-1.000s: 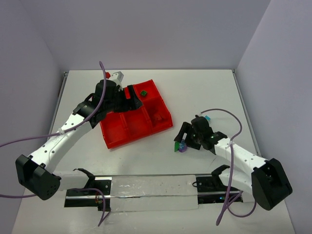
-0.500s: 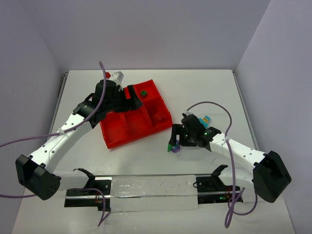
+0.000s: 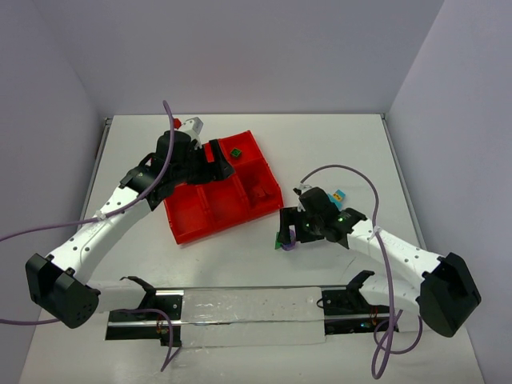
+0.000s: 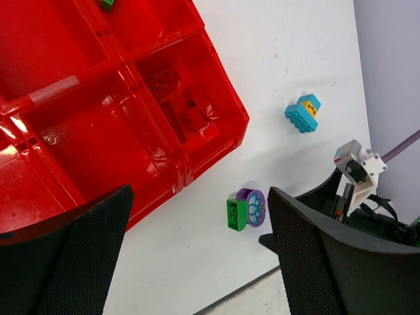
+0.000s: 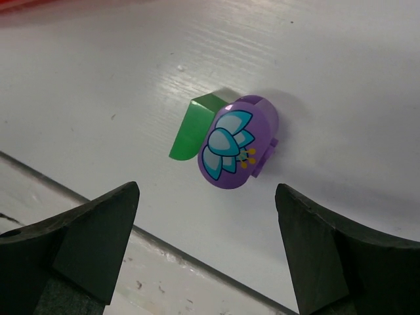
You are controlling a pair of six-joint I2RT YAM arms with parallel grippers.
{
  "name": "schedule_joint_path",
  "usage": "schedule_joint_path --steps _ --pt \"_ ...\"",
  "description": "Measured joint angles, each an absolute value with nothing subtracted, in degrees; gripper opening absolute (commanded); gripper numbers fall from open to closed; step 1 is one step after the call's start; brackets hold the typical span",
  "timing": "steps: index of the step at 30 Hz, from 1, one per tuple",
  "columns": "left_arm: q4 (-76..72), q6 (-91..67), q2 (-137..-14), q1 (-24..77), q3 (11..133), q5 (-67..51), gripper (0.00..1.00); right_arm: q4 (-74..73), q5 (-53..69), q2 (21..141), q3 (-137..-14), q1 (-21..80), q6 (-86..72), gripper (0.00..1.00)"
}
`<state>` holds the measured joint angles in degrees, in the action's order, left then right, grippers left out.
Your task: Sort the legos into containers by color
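We see our right tool (image 5: 205,203) has moved nearer the tray (image 4: 230,108) and opened wider, empty. The purple lego (image 5: 236,141) and green lego (image 5: 195,128) lie touching on the surface (image 5: 98,79) between its jaws, unsorted. Our left tool (image 4: 197,230) hangs released over the tray.

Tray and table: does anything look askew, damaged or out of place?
The tray lies skewed on the table, and one divider bears a pale strip, perhaps tape. Off the tray, a green brick and a purple piece lie touching, with a blue brick apart.
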<state>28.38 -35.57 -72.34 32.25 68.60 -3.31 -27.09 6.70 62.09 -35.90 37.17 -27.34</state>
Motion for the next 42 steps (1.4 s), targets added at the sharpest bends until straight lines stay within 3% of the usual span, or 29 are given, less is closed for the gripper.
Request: schedule_joint_path --steps 11,23,31,42 --pt "28.4 -35.6 -72.3 32.2 68.6 -3.3 0.91 -20.7 12.0 63.8 -30.3 38.5 -32.9 0.93" --pt "28.4 -35.6 -72.3 32.2 68.6 -3.2 0.91 -15.1 13.6 73.2 -36.4 47.2 -30.5 0.93" --pt "28.4 -35.6 -72.3 32.2 68.6 -3.3 0.91 -22.5 -1.6 67.5 -40.2 48.2 -27.2 1.0" --pt "28.5 -35.6 -72.2 32.2 68.6 -3.2 0.91 -26.1 -8.1 77.4 -41.8 48.1 -26.9 1.0"
